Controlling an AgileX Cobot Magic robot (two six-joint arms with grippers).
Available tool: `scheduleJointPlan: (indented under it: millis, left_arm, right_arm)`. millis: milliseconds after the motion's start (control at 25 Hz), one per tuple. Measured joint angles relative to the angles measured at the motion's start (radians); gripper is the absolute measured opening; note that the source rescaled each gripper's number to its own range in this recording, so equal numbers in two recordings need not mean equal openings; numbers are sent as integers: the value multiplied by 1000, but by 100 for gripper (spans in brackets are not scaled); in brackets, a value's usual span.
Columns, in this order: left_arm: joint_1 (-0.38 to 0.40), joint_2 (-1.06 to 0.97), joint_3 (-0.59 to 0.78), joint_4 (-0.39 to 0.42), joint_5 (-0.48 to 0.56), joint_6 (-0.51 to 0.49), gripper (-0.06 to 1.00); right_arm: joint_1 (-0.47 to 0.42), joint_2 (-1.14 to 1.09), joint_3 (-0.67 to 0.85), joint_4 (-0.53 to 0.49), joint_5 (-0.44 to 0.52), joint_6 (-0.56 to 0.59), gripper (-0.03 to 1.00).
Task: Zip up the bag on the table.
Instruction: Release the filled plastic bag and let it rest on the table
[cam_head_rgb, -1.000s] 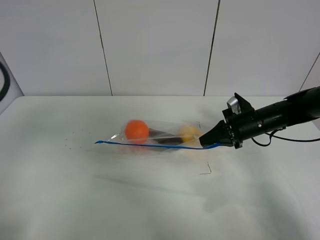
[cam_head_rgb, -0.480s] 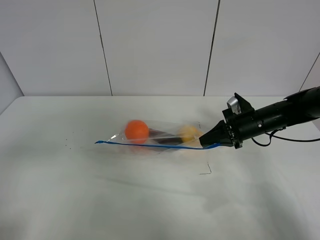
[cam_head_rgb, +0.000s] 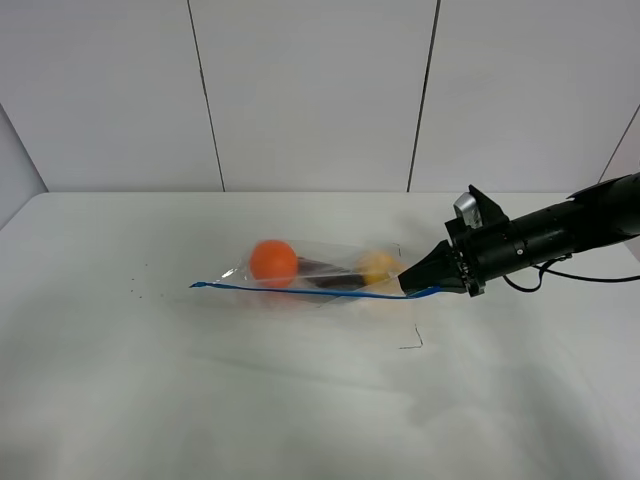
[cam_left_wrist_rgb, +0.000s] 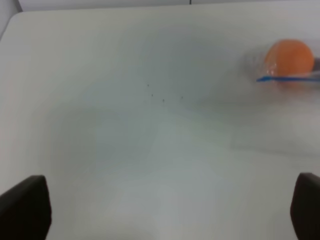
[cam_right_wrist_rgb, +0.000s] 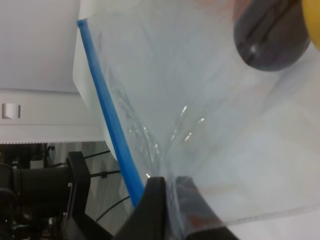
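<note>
The clear bag lies on the white table with its blue zipper strip along the near edge. Inside are an orange ball, a dark oblong item and a yellow fruit. My right gripper is shut on the bag's right end by the strip; the right wrist view shows its fingers pinching the plastic next to the strip. My left gripper is open and empty over bare table, well left of the ball.
A small dark mark lies on the table in front of the bag's right end. Tiny dark specks dot the table left of the bag. A white panelled wall stands behind the far edge.
A dark curved part at the left edge of the exterior view has gone out of the frame. The bag and my right gripper have not moved.
</note>
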Motion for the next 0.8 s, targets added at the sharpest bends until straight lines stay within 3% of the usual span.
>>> scheduleJointPlan:
  millis: [160, 400, 800]
  left_arm:
    - [0, -18, 24, -3, 31, 0, 100]
    - [0, -18, 68, 0, -29, 0, 100]
    - [0, -18, 124, 3, -31, 4, 100]
  right_arm:
    - [0, 0, 0, 0, 0, -3, 0]
    - [0, 0, 0, 0, 0, -4, 0]
    - [0, 0, 0, 0, 0, -8, 0]
